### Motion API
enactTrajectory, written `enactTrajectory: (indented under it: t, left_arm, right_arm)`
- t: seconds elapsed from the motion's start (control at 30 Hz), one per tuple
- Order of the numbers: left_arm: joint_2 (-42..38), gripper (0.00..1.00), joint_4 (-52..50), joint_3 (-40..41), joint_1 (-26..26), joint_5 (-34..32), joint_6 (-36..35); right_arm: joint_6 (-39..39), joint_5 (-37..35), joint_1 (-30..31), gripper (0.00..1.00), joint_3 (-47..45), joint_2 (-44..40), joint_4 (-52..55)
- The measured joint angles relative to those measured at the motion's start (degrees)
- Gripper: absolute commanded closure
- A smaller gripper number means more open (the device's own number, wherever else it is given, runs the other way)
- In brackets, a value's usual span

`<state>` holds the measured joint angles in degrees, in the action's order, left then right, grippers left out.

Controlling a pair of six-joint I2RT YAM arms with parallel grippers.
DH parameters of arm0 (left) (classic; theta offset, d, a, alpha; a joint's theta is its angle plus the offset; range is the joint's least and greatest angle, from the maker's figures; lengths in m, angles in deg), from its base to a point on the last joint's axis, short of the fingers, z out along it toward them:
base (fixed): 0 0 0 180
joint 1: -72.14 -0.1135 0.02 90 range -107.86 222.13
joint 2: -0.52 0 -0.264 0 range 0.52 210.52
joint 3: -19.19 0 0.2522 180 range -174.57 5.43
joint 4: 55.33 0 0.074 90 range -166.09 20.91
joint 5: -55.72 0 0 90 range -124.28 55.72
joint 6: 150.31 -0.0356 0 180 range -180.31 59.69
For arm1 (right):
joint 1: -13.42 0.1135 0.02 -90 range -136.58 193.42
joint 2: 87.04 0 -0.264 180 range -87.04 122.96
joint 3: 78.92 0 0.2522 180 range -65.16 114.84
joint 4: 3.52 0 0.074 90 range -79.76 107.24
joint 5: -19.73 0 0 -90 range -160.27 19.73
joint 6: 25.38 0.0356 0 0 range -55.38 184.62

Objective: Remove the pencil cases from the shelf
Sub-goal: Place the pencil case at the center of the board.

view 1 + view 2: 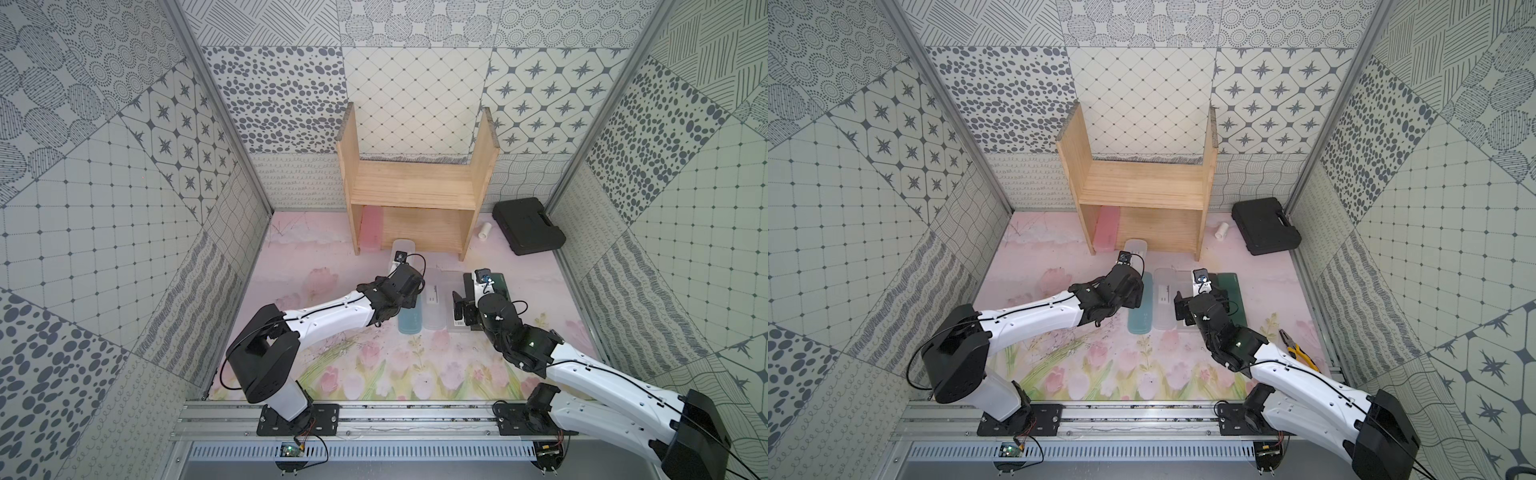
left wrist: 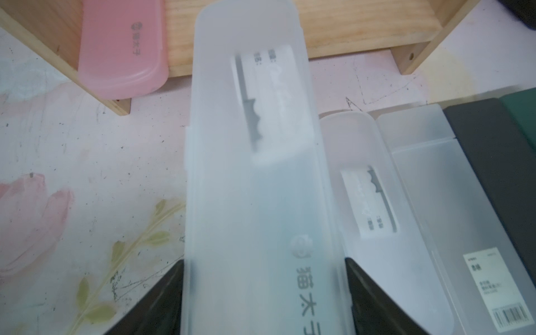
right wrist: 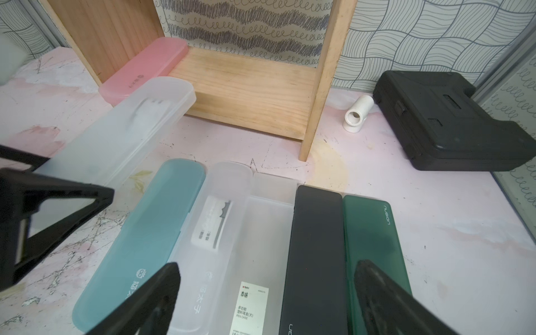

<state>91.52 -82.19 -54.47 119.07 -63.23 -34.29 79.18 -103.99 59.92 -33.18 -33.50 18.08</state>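
Observation:
The light wood shelf (image 1: 415, 187) stands at the back. A pink pencil case (image 1: 371, 228) lies on its lower board at the left side. My left gripper (image 2: 264, 262) is shut on a frosted clear pencil case (image 2: 255, 174), whose far end reaches the shelf's front edge beside the pink one (image 2: 121, 58). On the mat lies a row of cases: light blue (image 3: 150, 232), clear (image 3: 220, 220), labelled clear (image 3: 266, 232), black (image 3: 316, 246), dark green (image 3: 374, 232). My right gripper (image 3: 268, 265) hangs open over this row, holding nothing.
A large black moulded case (image 1: 528, 226) and a small white cylinder (image 1: 485, 230) lie right of the shelf. Yellow-handled pliers (image 1: 1298, 353) rest near the right wall. Patterned walls close in the mat on three sides.

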Motion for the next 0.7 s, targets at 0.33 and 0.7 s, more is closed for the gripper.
enactTrajectory:
  t: [0.33, 0.7]
  left_arm:
    - [-11.9, 0.3, -1.0, 14.8, 5.0, -4.7, 7.2]
    - [-9.4, 0.31, 0.5, 21.2, 5.7, -6.7, 11.8]
  right_arm:
    - [0.0, -0.3, 0.0, 0.02, 0.0, 0.0, 0.0]
    - [0.0, -0.5, 0.0, 0.02, -0.7, -0.1, -0.4]
